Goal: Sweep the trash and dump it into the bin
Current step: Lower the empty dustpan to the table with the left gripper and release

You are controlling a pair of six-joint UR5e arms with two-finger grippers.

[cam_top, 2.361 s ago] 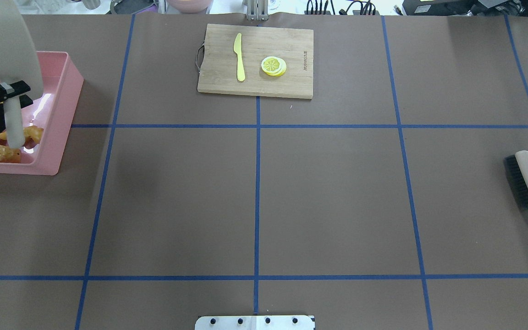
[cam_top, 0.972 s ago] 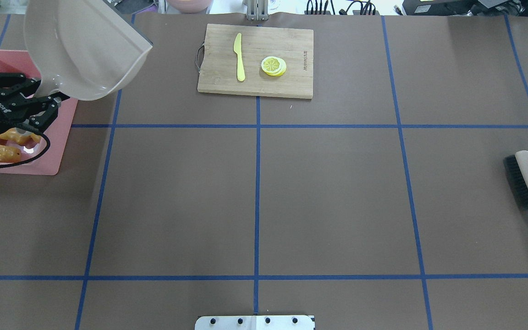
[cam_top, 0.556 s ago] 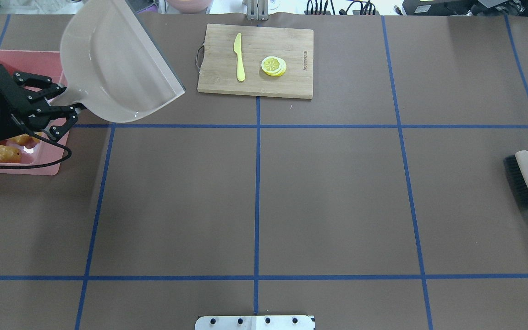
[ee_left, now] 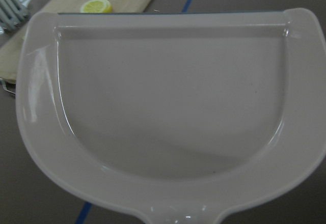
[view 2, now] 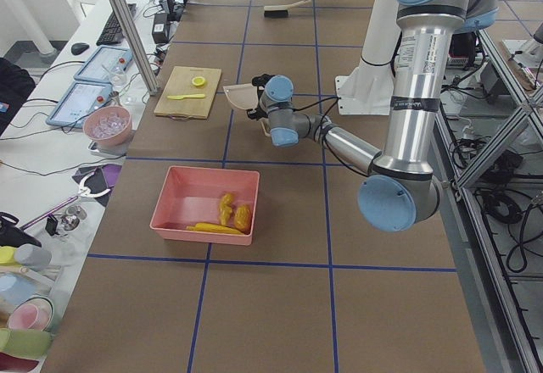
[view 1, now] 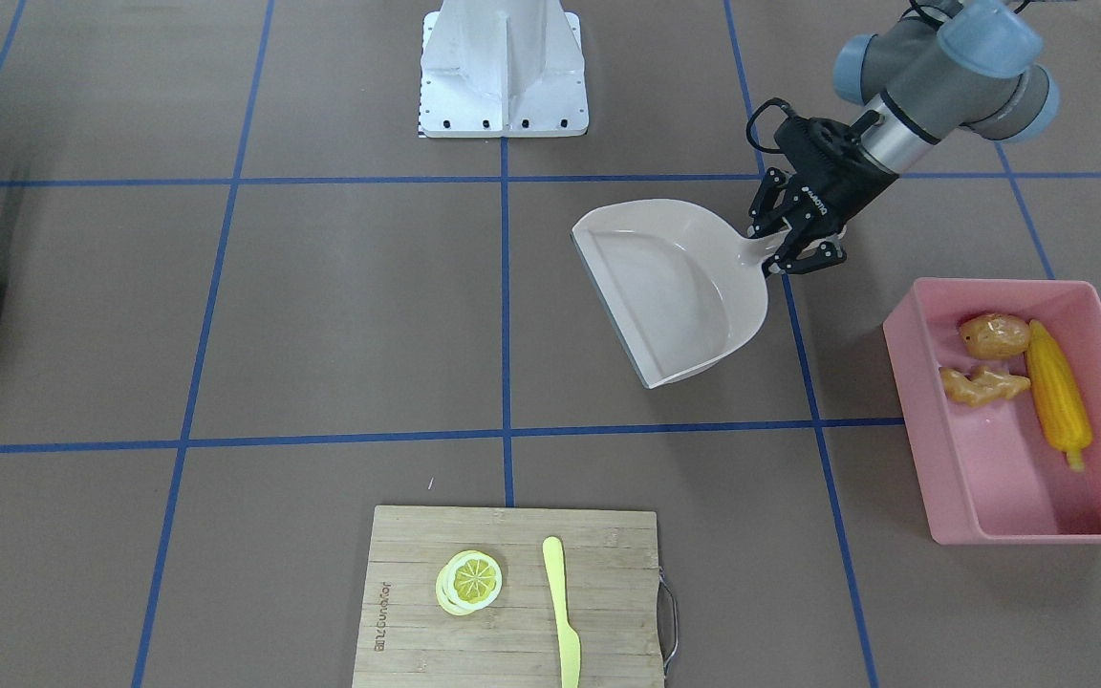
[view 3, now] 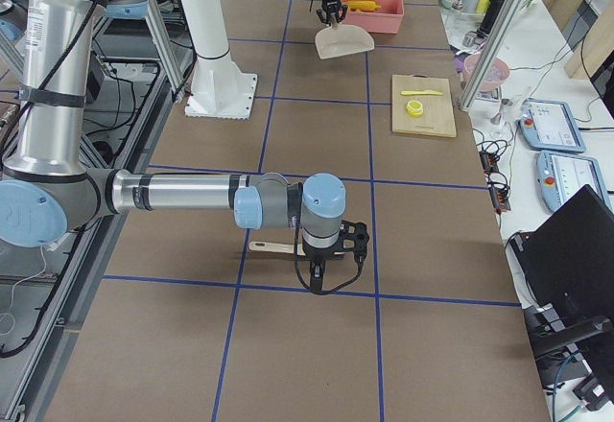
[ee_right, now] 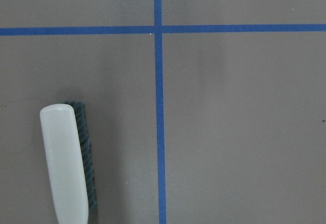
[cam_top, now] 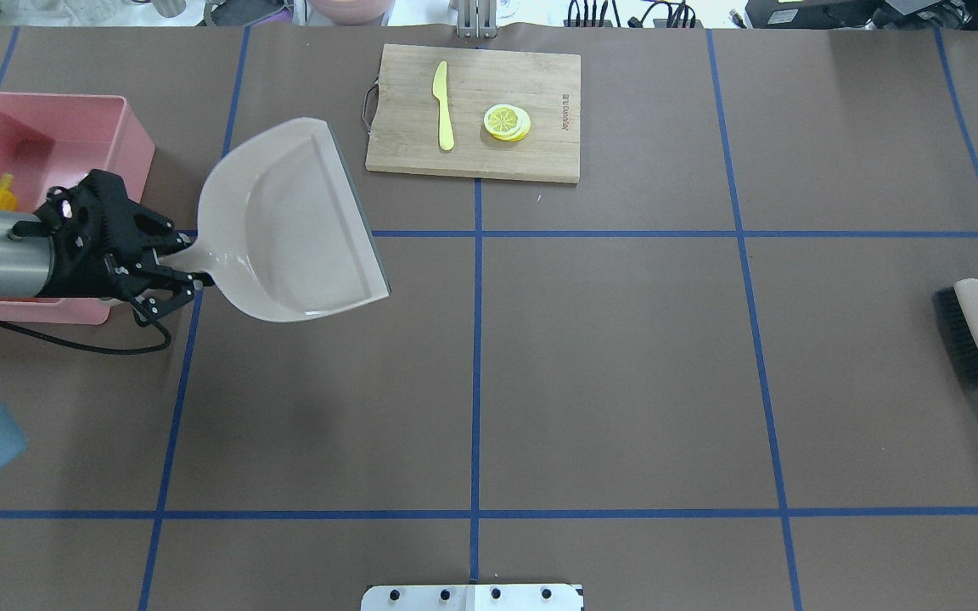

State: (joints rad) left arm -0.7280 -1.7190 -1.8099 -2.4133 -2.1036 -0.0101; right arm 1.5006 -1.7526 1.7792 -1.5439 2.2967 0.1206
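Note:
The pink bin stands at the table's end on my left. Inside lie the trash pieces: a yellow corn cob, a brown potato and a tan ginger root. My left gripper is shut on the handle of the beige dustpan, beside the bin toward the table's middle. The dustpan faces up with nothing in it. My right gripper hovers by the brush; whether it is open or shut I cannot tell.
A wooden cutting board with a yellow knife and a lemon slice sits at the far middle. The brush lies on the table at my right edge. Blue tape lines cross the brown tabletop.
The left arm swung the dustpan out from over the bin, toward the table's middle and nearer the robot, turning it hollow side up. The trash stays in the bin. The brush has not moved.

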